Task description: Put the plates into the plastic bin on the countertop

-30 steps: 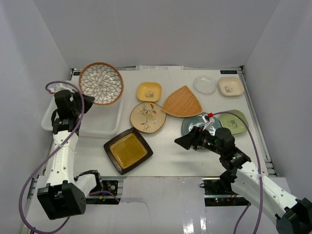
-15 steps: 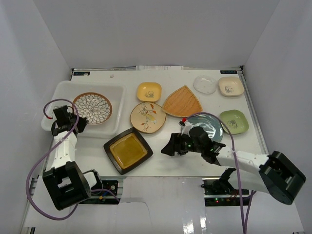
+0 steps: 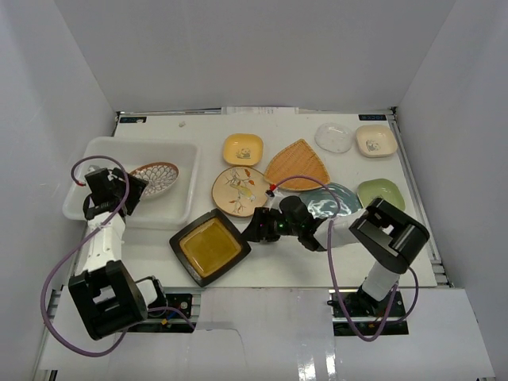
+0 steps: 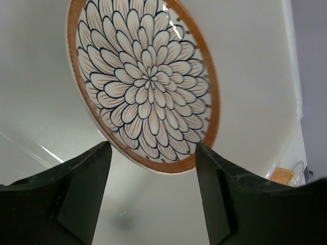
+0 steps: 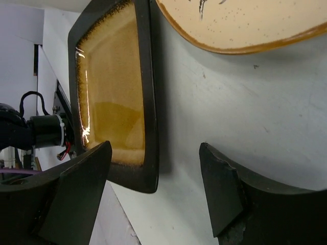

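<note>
One plate has changed place. The blue-patterned round plate (image 3: 155, 176), held high over the plastic bin (image 3: 103, 147) a second ago, is now down inside it and tilted. The left claw (image 3: 129, 189), which was pinching that plate, is now spread. In the left wrist view the plate's near rim sits between the fingertips (image 4: 76, 194), and I cannot tell whether it touches them.

The right claw (image 3: 258, 230) has swung left from the teal plate (image 3: 337, 198) to the dark square plate (image 3: 209, 246). It is spread and low over the tabletop (image 3: 274, 266). In the right wrist view a corner of the dark square plate lies between its fingers (image 5: 219, 199), not gripped.

The bin holds the one round plate. Eight plates lie on the tabletop:
- the dark square plate, near the front
- the floral cream plate (image 3: 240, 190), just behind it
- the yellow plate (image 3: 243, 148) and the orange fan-shaped plate (image 3: 297, 165), farther back
- the clear plate (image 3: 333, 137) and the cream plate (image 3: 375, 140), at the far right
- the green plate (image 3: 381, 193), beside the teal plate
</note>
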{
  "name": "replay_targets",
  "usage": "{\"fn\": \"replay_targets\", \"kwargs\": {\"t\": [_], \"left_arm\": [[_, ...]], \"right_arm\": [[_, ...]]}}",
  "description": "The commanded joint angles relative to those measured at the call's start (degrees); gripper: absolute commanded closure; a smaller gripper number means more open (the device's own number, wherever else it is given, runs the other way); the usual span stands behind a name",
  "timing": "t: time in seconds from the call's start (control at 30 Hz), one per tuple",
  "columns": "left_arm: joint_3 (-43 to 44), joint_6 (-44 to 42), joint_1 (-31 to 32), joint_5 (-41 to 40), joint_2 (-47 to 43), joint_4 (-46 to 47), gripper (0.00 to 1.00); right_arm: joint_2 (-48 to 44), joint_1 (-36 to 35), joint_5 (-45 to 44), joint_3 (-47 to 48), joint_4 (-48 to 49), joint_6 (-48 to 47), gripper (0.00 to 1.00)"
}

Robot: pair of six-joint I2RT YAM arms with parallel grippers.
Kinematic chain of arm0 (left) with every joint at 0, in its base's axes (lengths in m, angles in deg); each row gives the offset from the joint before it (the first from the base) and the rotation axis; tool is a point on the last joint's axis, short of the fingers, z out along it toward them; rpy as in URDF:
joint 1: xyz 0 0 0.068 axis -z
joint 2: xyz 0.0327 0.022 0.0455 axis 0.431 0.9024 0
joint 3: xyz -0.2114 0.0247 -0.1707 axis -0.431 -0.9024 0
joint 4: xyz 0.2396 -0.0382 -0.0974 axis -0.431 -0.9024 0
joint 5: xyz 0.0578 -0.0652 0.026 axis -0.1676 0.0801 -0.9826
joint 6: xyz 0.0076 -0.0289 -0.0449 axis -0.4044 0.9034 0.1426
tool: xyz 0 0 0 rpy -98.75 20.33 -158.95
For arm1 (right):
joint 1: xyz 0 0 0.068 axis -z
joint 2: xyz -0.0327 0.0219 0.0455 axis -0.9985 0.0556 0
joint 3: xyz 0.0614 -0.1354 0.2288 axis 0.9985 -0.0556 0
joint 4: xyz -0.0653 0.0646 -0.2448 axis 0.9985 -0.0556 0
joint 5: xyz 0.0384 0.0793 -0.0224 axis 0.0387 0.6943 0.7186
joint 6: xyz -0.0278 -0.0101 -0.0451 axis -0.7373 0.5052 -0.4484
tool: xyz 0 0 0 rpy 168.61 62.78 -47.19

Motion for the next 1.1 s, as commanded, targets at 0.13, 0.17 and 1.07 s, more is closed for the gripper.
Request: {"fn": "replay_targets", "kwargs": {"t": [0.13,0.17,1.07], "left_arm": [[3.14,-2.64,-0.02,10.59,-8.53,3.83,0.1],[4.89,-2.9,-0.02,12.35,-9.23,4.01,0.08],[4.47,-8.26,18.0,38.74,-26.9,-11.89,0.09]], "right_arm": [[7.76,-2.05,3.92,1.06,14.82,7.43,0.37],[8.29,-2.31,4.01,1.06,15.71,7.96,0.38],[-45.12,5.41,1.64,-15.91,0.62,10.08,0.92]]}}
